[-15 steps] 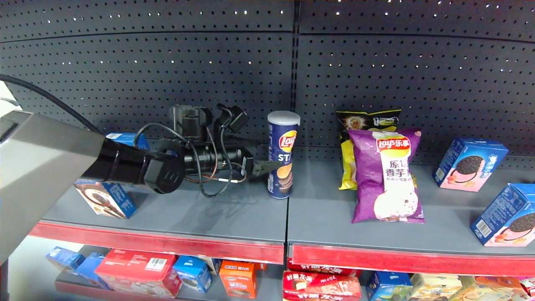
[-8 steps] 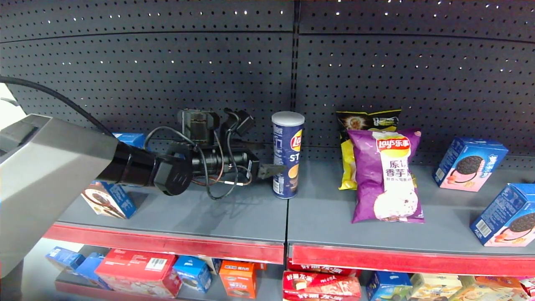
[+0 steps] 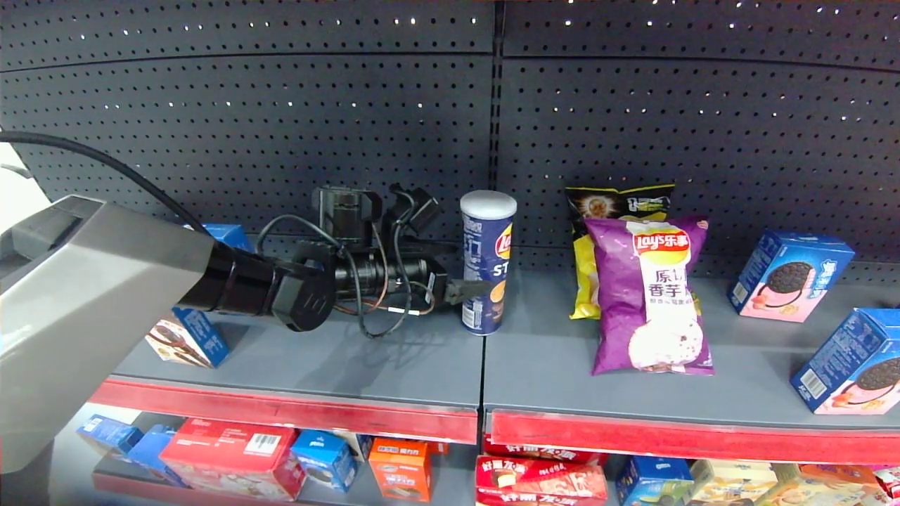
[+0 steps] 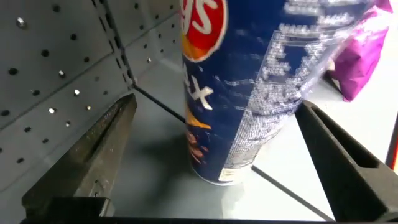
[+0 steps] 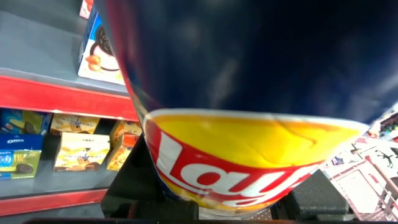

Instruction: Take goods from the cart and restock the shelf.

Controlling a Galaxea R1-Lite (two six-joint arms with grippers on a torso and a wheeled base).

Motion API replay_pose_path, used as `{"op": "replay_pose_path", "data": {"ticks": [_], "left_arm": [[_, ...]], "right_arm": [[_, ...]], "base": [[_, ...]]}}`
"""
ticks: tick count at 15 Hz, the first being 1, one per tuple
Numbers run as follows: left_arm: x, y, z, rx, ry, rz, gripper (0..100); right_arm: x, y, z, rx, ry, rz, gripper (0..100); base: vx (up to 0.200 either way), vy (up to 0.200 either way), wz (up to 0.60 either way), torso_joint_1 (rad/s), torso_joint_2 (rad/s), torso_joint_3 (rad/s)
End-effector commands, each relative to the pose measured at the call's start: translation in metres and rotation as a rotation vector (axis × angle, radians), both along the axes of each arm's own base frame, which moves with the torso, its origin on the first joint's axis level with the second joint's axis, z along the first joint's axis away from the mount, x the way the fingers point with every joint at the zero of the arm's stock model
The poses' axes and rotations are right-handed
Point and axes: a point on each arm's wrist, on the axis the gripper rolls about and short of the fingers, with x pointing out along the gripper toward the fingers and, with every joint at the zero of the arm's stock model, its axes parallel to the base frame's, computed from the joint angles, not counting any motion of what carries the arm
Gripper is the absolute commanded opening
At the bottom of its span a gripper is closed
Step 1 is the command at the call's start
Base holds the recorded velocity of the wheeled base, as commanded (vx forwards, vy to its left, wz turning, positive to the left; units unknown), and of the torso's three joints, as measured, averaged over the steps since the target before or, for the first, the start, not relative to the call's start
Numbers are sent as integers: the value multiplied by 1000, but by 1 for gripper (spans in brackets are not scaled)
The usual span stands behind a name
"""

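Observation:
A dark blue chips can (image 3: 487,263) with a white lid stands on the grey shelf (image 3: 394,365), near the seam between its two boards. My left gripper (image 3: 474,287) reaches it from the left at low height. In the left wrist view the left gripper (image 4: 214,106) is open, and the chips can (image 4: 249,93) leans slightly between the spread fingers (image 4: 93,162). My right gripper (image 5: 217,204) is shut on a dark blue chips pack (image 5: 249,74) with a yellow and red logo, which hides most of that view.
A purple chips bag (image 3: 650,295) leans on a yellow one (image 3: 598,246) right of the can. Blue cookie boxes (image 3: 789,275) stand at the far right, another blue box (image 3: 186,337) at the left. A pegboard wall (image 3: 422,112) closes the back; a lower shelf (image 3: 232,457) holds several boxes.
My left arm has slid to the right along the shelf. The chips can has shifted right with it and turned a little.

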Motion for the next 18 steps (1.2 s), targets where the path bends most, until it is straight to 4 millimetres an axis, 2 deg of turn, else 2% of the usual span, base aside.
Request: {"op": "replay_pose_path", "data": {"ticks": [1,10,16,18], "left_arm": [[5,0,1,-4,-9,5,100],[11,-7,-10,3,0,8,100],[9,-10,-4,-2,-14,2,100],[14,-11,6,-14,-50,40,100]], "right_arm": [[-1,0,-2,-4,-1,0,0],[-4,0,-5,-33,-7,-2,0],[-4,0,-5,-33,-5,0,0],[-4,0,-5,-33,-7,1,0]], "base": [[0,0,0,0,0,0],[0,0,0,0,0,0],[0,0,0,0,0,0],[0,0,0,0,0,0]]}}
